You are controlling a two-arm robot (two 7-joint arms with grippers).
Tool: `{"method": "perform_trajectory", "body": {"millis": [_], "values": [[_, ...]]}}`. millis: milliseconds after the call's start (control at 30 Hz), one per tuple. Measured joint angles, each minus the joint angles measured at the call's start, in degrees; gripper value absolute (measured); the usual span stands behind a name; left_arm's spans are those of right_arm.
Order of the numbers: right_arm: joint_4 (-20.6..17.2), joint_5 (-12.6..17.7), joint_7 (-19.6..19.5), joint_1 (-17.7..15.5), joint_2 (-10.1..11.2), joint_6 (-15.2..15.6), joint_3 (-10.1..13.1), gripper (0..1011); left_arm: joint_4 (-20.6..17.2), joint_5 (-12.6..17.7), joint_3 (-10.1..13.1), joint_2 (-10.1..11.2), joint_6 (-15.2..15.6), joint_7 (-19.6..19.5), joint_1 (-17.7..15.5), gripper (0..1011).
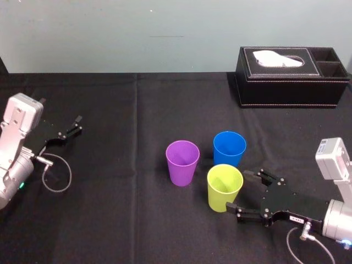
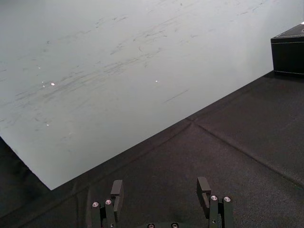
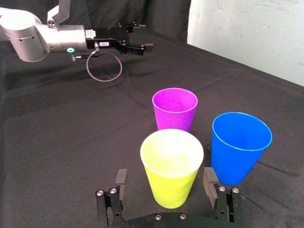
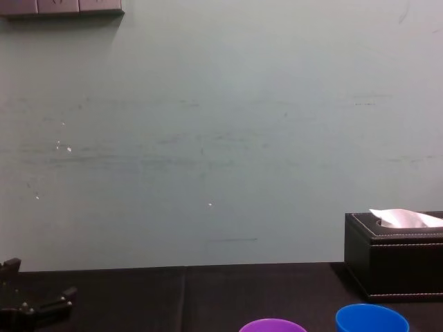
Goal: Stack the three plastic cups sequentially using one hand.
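Three plastic cups stand upright and apart near the table's middle: a purple cup (image 1: 182, 163) on the left, a blue cup (image 1: 229, 148) behind on the right, and a yellow-green cup (image 1: 224, 187) nearest me. My right gripper (image 1: 237, 191) lies low on the table, open, with the yellow-green cup (image 3: 171, 173) just ahead of its fingertips (image 3: 121, 179). The purple cup (image 3: 175, 109) and the blue cup (image 3: 240, 145) stand just beyond it. My left gripper (image 1: 74, 127) is parked, open and empty, at the far left.
A black tissue box (image 1: 291, 77) with white tissue sits at the back right, by the pale wall. A black cloth (image 1: 126, 220) covers the table. A looped cable (image 1: 58, 176) hangs by the left arm. Bare cloth lies left of the cups.
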Motion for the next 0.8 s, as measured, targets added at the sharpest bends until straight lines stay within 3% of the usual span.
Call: {"method": "perform_trajectory", "body": {"millis": [800], "values": [[0.9,-0.6,-0.8,1.1,-1.0,0.2,-1.1,1003,0.0,0.0,0.0,0.0,0.0,0.0,0.0,1011]]}}
